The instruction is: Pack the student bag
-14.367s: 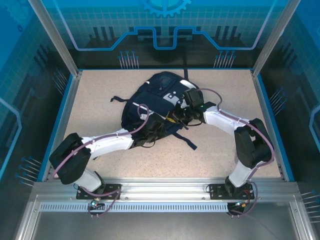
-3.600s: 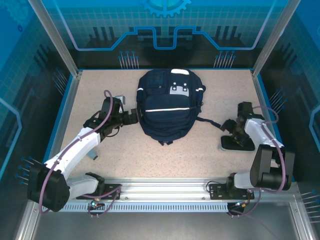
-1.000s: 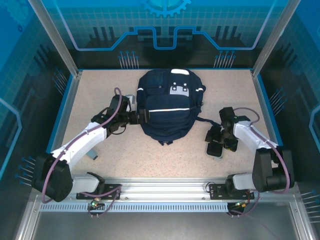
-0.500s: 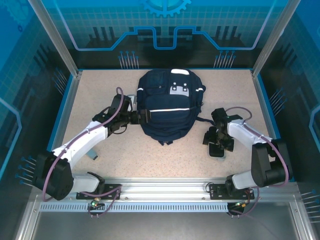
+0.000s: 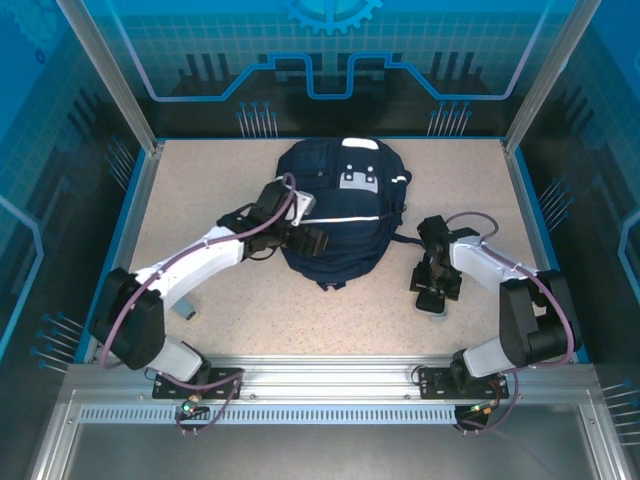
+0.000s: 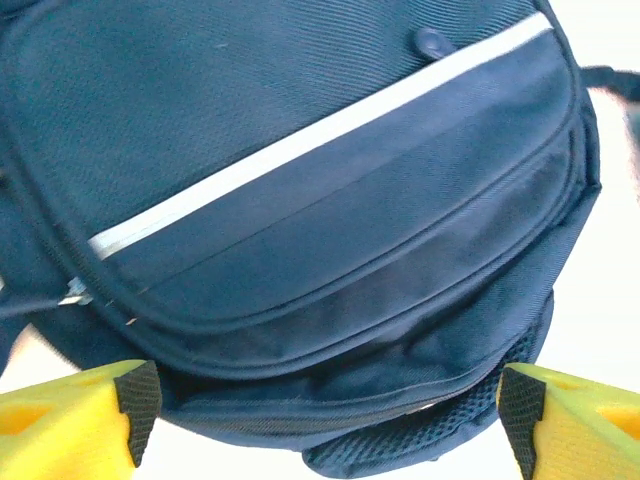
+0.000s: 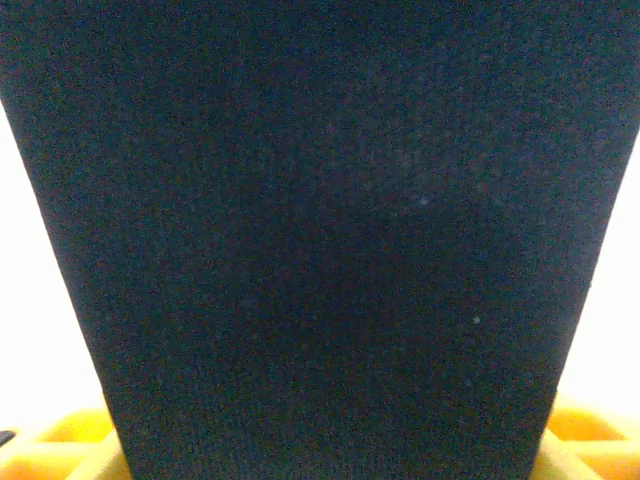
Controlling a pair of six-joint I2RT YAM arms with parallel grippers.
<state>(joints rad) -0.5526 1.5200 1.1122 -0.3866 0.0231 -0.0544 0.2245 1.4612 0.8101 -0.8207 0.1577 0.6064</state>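
Observation:
The student bag (image 5: 340, 205), a navy backpack with a white stripe, lies flat at the back centre of the table. My left gripper (image 5: 312, 240) hovers over its lower left front. In the left wrist view its yellow fingers (image 6: 70, 420) stand wide apart, open, on either side of the front pocket (image 6: 330, 250). My right gripper (image 5: 432, 288) points down at the table to the right of the bag, near a dark strap (image 5: 415, 243). In the right wrist view a flat dark case spans the gap between its yellow fingers (image 7: 60, 445). Whether they press on it is unclear.
A small grey item (image 5: 186, 306) lies on the speckled table (image 5: 200, 190) beside the left arm. Blue rims and metal posts (image 5: 530, 90) bound the table. There is free room at the left, the far right and in front of the bag.
My left gripper has swung right, from beside the bag's left edge to over its front. My right gripper has shifted slightly left and its fingers have drawn closer together.

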